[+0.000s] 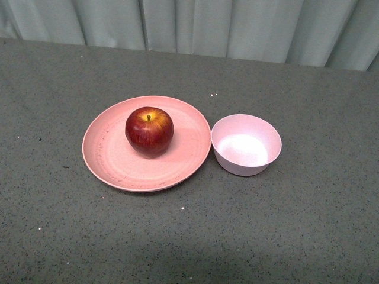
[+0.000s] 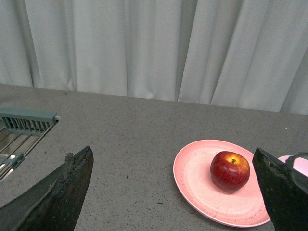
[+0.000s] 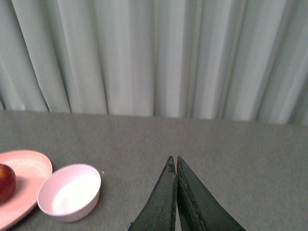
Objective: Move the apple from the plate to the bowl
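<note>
Furthest left, the left claw (image 2: pixel 172 150) hangs over the counter (image 1: pixel 53 236) with its fingers spread wide and empty, probably opened to fit round the apple (image 1: pixel 149 131). The apple sits stem up near the middle of the plate (image 1: pixel 103 160), untouched. Just right of the plate, rims nearly touching, the bowl (image 1: pixel 240 167) stands empty, which makes for a short carry. Furthest right, the right claw (image 3: pixel 174 159) has its fingers pressed together on nothing, apparently idle. Neither arm shows in the front view, so their height is hard to judge.

Speckled grey tabletop (image 1: pixel 296 231), pale pleated curtain (image 1: pixel 237 23) behind, grey metal rack (image 2: pixel 24 122) nearby
</note>
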